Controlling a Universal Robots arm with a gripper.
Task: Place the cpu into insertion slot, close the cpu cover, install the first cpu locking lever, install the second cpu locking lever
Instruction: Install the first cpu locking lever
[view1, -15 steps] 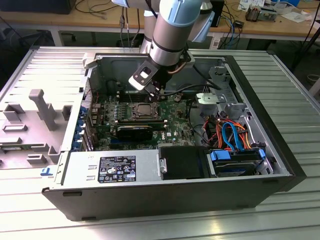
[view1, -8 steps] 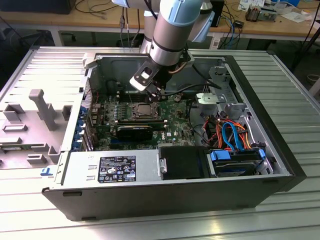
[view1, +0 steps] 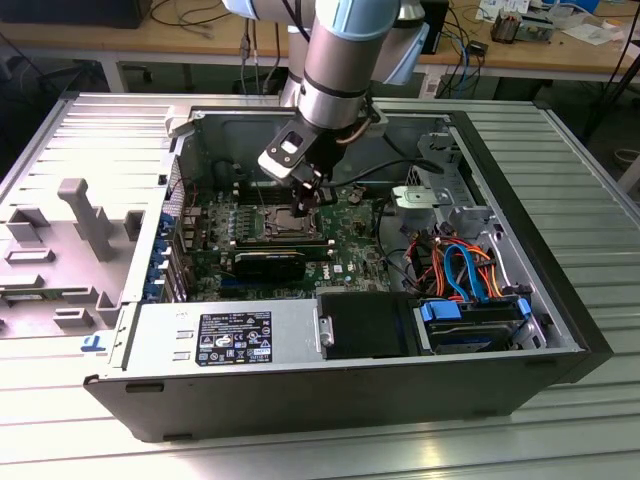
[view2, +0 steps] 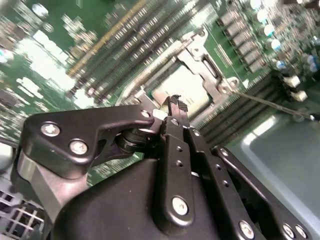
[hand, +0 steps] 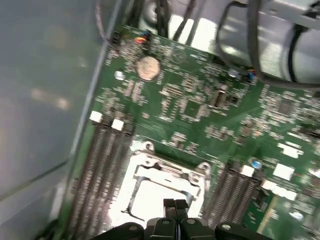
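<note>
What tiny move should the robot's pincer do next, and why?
Probably a small slide toward the thin lever rod. The pincer hovers shut above the cpu cover, which seems to lie flat over the cpu, while that rod sticks out free.

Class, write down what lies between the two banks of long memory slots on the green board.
The silvery-rimmed insertion slot lies between the two banks of memory slots, one bank along each side of it. This shows in the first wrist view.

Silver-and-blue arm (view1: 335, 60) ends in a black, screw-studded pincer (view2: 174, 105).
</note>
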